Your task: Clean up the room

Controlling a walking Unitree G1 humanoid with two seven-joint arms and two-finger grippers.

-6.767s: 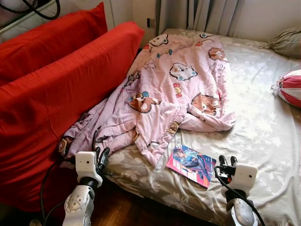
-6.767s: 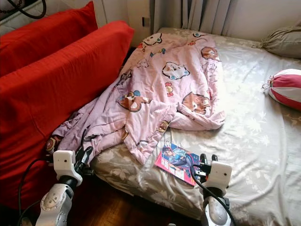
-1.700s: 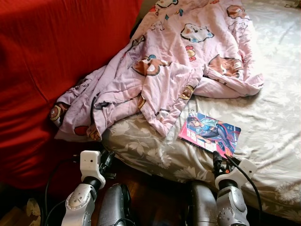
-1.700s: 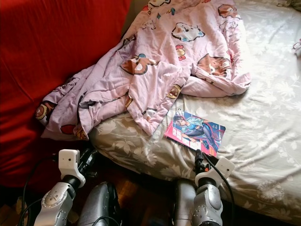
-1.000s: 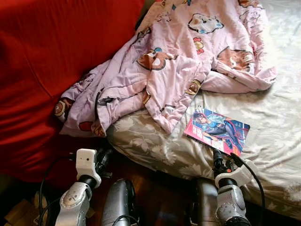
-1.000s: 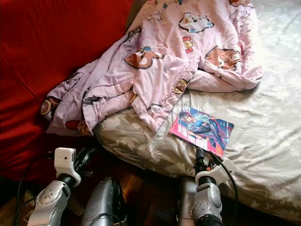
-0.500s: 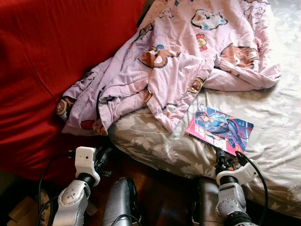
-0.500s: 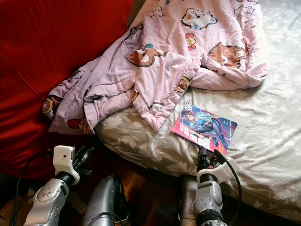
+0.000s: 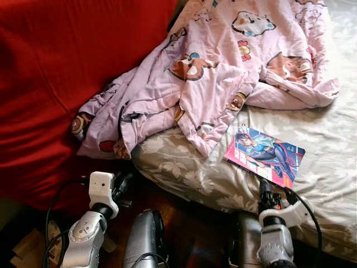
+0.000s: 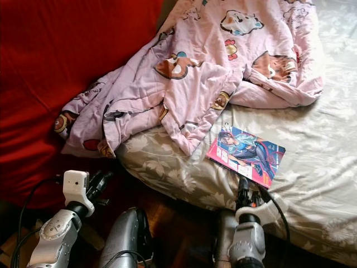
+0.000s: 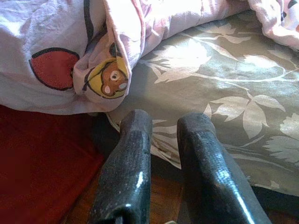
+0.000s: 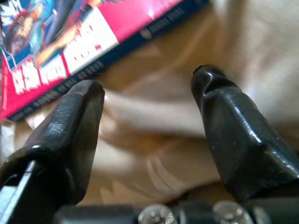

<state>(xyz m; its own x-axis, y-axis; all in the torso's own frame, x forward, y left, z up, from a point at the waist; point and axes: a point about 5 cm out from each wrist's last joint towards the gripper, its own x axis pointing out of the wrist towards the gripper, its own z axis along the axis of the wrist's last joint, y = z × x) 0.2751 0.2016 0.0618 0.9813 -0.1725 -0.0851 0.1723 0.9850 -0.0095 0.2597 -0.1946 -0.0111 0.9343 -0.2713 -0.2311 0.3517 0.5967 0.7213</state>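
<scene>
a big red cushion fills the far left, standing against the side of the bed. low in front of it, over the dark wooden floor, the left gripper hangs by the edge of the bed, its two black fingers nearly together with only a narrow gap between them, and nothing held. they point at the bed's edge just below a hanging corner of the pink cartoon quilt. that quilt lies rumpled across the bed from the cushion toward the middle, one fold drooping over the near edge. it rests on a grey sheet with a pale leaf pattern. further right, a book with a bright pink and blue cover lies flat on the sheet close to the near edge, just beside the quilt's lowest fold but apart from it. right below the book, the right gripper sits at the bed's edge, fingers spread wide and empty, tips close to the book's near edge without touching it.
</scene>
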